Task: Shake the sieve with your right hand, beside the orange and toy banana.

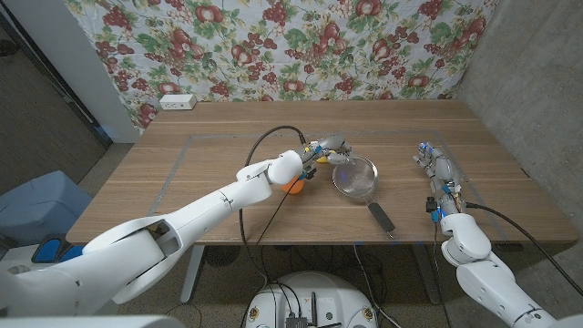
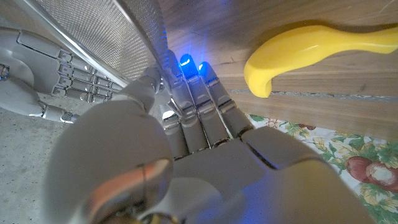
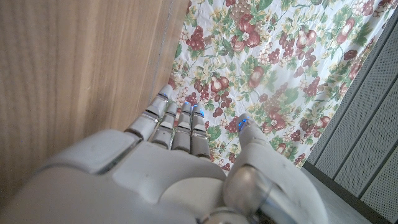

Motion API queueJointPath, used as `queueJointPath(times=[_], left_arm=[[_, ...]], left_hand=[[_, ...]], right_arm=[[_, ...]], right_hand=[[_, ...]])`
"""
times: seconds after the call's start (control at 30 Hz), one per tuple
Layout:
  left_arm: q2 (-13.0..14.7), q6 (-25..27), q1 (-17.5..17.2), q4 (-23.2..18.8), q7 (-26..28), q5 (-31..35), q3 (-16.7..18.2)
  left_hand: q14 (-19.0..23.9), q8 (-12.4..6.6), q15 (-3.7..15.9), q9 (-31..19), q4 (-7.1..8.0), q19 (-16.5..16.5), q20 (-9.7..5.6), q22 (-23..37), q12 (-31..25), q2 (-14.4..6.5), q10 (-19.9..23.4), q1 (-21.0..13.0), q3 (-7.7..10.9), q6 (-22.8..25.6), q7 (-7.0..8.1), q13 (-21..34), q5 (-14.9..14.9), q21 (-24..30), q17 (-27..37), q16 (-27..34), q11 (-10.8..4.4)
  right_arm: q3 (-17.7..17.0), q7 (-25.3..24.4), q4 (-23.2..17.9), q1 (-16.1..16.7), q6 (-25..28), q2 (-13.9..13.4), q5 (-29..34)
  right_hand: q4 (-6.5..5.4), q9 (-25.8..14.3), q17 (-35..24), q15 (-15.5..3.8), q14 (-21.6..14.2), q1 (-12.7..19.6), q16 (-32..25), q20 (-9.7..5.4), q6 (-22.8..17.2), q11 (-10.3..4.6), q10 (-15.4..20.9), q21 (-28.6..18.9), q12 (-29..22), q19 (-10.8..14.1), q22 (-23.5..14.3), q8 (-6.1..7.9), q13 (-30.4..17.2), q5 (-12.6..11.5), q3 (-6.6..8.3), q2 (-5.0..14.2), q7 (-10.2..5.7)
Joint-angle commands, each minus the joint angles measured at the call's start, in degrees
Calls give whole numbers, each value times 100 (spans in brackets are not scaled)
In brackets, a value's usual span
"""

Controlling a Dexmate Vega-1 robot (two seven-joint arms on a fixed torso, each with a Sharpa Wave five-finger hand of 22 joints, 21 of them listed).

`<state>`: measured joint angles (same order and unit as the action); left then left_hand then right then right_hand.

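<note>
The metal mesh sieve (image 1: 355, 175) sits right of the table's middle, its black handle (image 1: 381, 217) pointing to the front edge. My left hand (image 1: 328, 148) reaches over to the sieve's far left rim. In the left wrist view its fingertips (image 2: 186, 65) lie against the sieve's rim (image 2: 112, 37), with the thumb (image 2: 37, 81) on the other side; a grip cannot be made out. The yellow toy banana (image 2: 311, 43) lies beside the fingers. The orange (image 1: 293, 186) peeks out under my left wrist. My right hand (image 1: 435, 166) stands apart at the right, fingers (image 3: 180, 121) spread, holding nothing.
A fruit-print cloth (image 1: 301, 46) hangs behind the table, and a white socket strip (image 1: 177, 101) lies at the back left corner. A concrete wall (image 1: 537, 82) stands to the right. My left arm (image 1: 209, 205) crosses the table's front left part.
</note>
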<state>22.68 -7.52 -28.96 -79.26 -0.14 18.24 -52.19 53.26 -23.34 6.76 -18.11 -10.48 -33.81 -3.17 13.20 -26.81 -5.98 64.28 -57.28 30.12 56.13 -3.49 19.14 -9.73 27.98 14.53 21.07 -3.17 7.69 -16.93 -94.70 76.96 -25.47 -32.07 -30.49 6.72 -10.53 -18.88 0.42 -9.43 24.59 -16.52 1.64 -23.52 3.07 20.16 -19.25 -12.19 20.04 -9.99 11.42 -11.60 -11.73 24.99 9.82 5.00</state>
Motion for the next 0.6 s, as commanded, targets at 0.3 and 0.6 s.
queueJointPath(times=[0.3, 0.6], left_arm=[[32, 1, 88, -36, 254, 137, 85], [49, 49, 156, -30, 348, 216, 125]], left_hand=[[93, -130, 715, -125, 10, 30, -292, 45, -118, -305, 843, -491, -77, 67, -19, 190, 7, 107, 76, 42, -794], [69, -185, 716, -198, 20, 60, -295, 66, -158, -305, 824, -546, -121, 52, -17, 317, 4, 162, 117, 43, -788]], right_arm=[[-67, -279, -432, 198, 418, -199, 206], [-133, -435, -693, 305, 718, -328, 332]], right_hand=[[49, -27, 19, 51, -139, -34, -9, 77, -36, 14, 48, 50, 22, 73, -19, -20, -32, -12, 9, -50, 28], [61, -26, 25, 121, -299, -47, -64, 156, -28, -8, 55, 49, 22, 147, -22, -22, -32, -13, -3, -61, 17]])
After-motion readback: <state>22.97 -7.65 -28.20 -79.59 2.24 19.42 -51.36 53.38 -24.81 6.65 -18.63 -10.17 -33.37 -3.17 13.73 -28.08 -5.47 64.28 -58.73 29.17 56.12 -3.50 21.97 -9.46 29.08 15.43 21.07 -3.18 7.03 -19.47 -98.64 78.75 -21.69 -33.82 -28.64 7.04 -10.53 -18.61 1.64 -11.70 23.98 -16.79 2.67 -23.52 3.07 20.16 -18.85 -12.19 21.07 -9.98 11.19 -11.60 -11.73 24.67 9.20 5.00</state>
